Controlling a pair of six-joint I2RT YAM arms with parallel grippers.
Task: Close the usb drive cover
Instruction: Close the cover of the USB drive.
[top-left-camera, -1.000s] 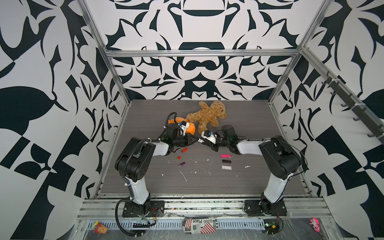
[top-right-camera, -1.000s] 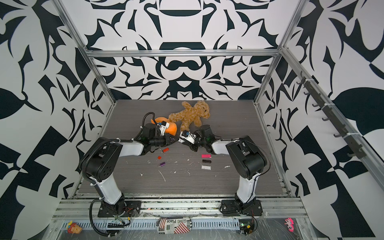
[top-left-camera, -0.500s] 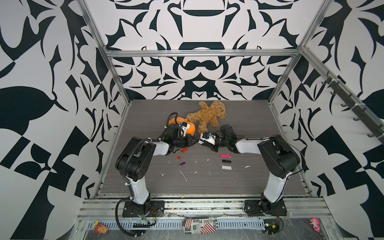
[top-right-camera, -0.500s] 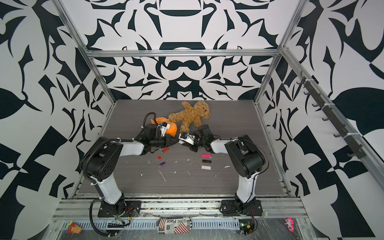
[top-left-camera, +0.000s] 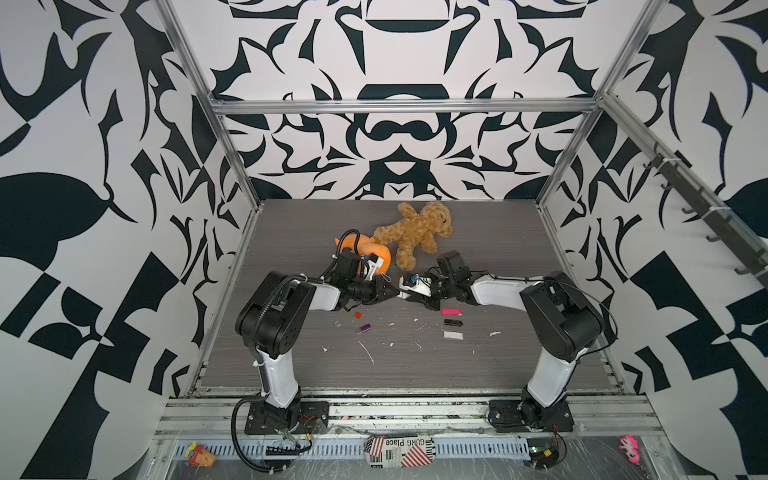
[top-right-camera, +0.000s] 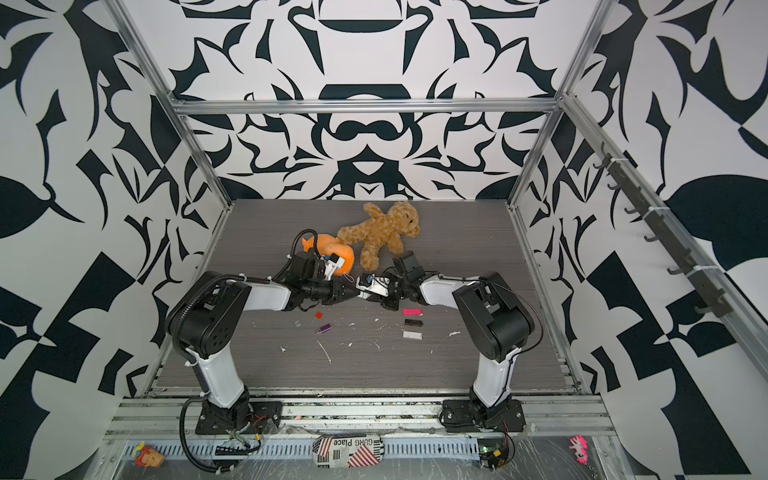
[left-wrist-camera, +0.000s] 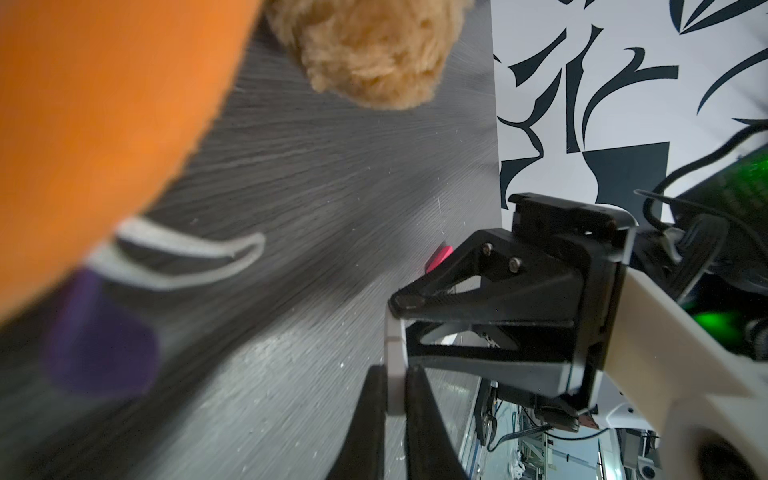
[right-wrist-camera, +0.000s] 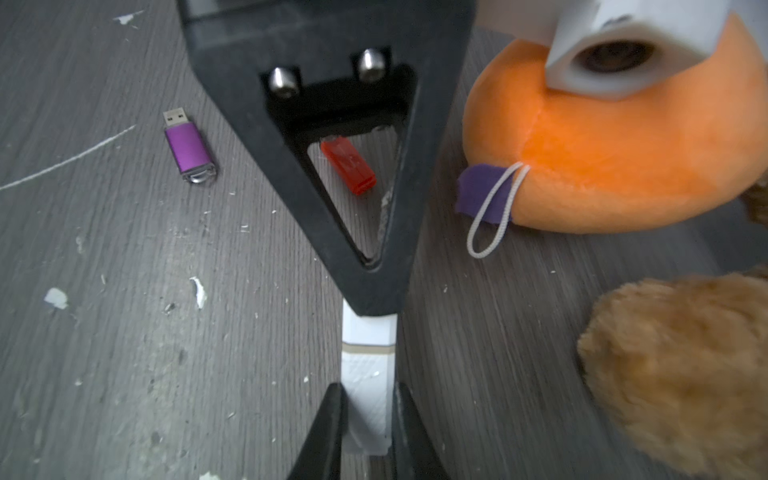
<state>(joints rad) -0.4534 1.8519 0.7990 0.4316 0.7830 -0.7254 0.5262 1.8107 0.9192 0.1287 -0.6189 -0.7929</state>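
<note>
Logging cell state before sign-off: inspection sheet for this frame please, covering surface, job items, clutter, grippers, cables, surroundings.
Surface: grey table, littered with white scraps.
Job's things: white drive clamped end to end between both grippers; a thin tan band shows at its join, so the cover looks not fully seated.
Clutter: purple drive, uncapped; red cap; pink stick, black stick, pale stick in a column; bear; plush.
Grippers: left gripper and right gripper both shut on the white drive, facing each other.
Cables: black cable loops above the left wrist; no snag seen.
Surroundings: patterned walls; hook rail on one wall.
</note>
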